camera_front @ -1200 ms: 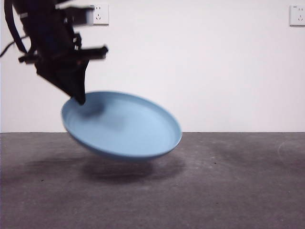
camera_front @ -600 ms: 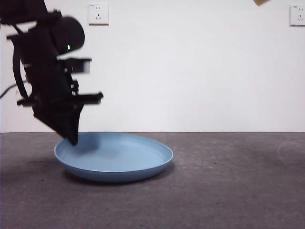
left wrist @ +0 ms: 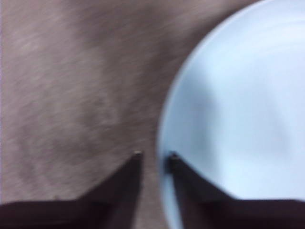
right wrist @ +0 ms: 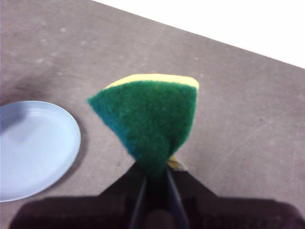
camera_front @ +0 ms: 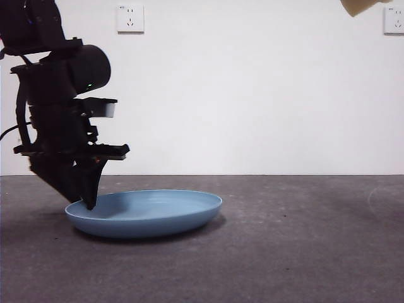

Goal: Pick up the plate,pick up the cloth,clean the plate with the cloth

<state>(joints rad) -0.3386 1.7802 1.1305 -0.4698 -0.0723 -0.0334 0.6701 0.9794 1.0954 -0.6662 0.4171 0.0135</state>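
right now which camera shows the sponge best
The right wrist view: the sponge fills mid-frame, green scouring face forward, yellow foam edge behind, pinched in the right gripper. The front view catches only a pale corner at the top edge; the left wrist view shows none.

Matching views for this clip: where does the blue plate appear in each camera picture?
Front view: the plate lies low on the table, left of centre.
Left wrist view: it fills the right side, rim between the left gripper jaws.
Right wrist view: at the left edge.
Shared landmark: the grey table.
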